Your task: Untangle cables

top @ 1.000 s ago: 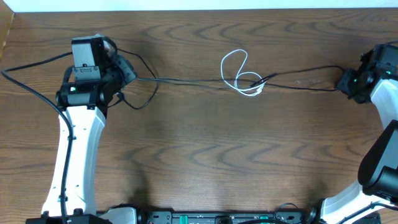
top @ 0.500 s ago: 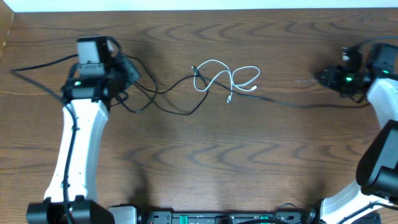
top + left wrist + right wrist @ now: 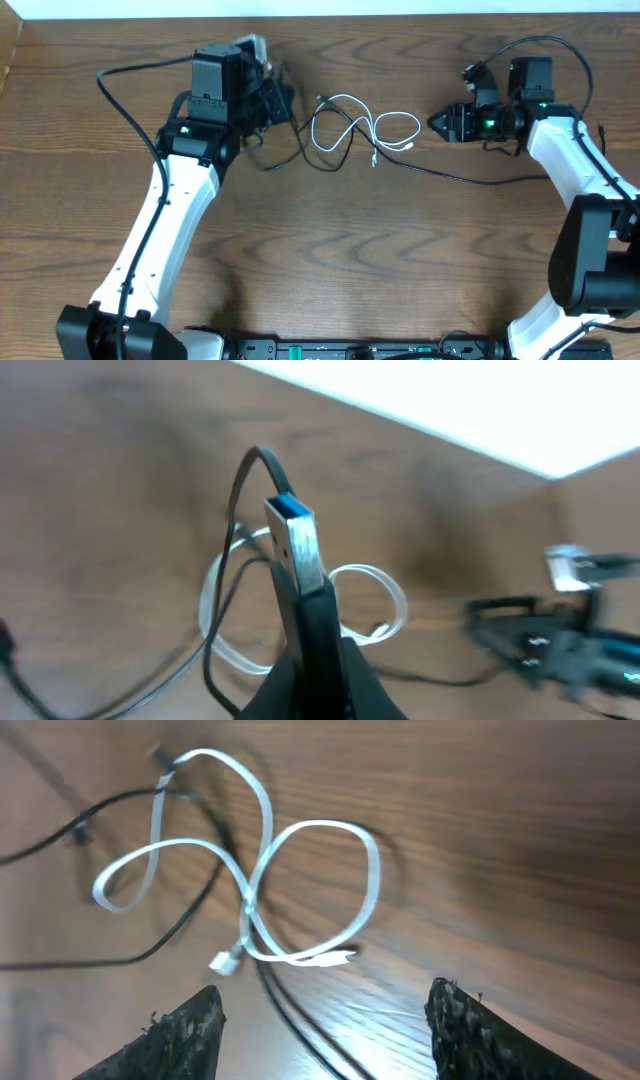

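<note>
The left gripper [image 3: 278, 100] pinches the black cable's USB plug [image 3: 297, 545]; the right gripper [image 3: 438, 123] gapes wide. The white cable [image 3: 365, 122] loops between them, the table [image 3: 330, 260] edge near at 12 o'clock, broad wood toward 6.

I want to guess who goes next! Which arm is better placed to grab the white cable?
Probably the right. The right gripper is open and empty, pointing at the white cable. The left gripper is shut on the plug of the black cable, so it's busy.
</note>
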Controlling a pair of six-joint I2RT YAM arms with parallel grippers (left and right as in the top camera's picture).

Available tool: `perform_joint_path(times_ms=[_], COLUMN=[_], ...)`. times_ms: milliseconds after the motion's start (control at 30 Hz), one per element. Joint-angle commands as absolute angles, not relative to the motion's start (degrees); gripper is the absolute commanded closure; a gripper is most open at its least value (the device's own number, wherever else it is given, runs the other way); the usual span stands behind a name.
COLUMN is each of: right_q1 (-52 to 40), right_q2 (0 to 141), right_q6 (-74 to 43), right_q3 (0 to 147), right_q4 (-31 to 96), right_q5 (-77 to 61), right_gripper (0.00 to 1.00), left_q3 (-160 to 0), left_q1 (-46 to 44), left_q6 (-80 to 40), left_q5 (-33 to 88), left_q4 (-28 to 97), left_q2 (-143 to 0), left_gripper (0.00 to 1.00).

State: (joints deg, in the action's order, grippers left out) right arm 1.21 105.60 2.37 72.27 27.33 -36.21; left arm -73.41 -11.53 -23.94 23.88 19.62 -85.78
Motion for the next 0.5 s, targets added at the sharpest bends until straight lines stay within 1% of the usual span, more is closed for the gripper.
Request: perform_joint_path(times_ms=[0,33,67,100,167,233,333,467], right_q1=[-0.3,-1.1,-1.8,-3.3,-6.6,-9.0,-12.2,-15.9], right_q2=[106.3,106.3,106.3,106.3,106.3,106.3,106.3,106.3], right_q6=[1.9,-0.3,-2.4,-6.0,-12.4,-17.5,-23.1,-29.6], right_q3=[73.7,73.7,73.7,73.7,73.7,73.7,73.7,73.7], right_q4=[26.2,25.3,24.7,23.6,21.4,20.3,19.0,19.1], right_q5=[-43.2,-43.6,-43.5,-42.9,-39.1,-34.6,-28.1,-22.4], right_gripper=[0.42,0.46,0.47,0.47,0.46,0.41,0.36,0.35], left_q3=[-74.4,-74.4,-74.4,-74.4,-74.3,-73.6,-71.5,-68.9], left_q1=[-12.1,-12.1,-12.1,-12.1,-12.1,-12.1,-12.1,-12.1], left_q6=[-25.9,-27.0,-27.7,-29.2,-34.2,-38.1,-38.9,-42.0], left_q5=[28.7,27.6,25.8,21.4,11.9,6.0,4.3,4.2], left_q4=[18.1,18.9,20.3,23.9,32.3,38.2,40.3,39.9], left_q2=[-84.4,-84.4,-84.6,-84.6,-85.1,-85.7,-86.7,-89.7], left_gripper=[0.92,0.92,0.92,0.92,0.93,0.92,0.92,0.92])
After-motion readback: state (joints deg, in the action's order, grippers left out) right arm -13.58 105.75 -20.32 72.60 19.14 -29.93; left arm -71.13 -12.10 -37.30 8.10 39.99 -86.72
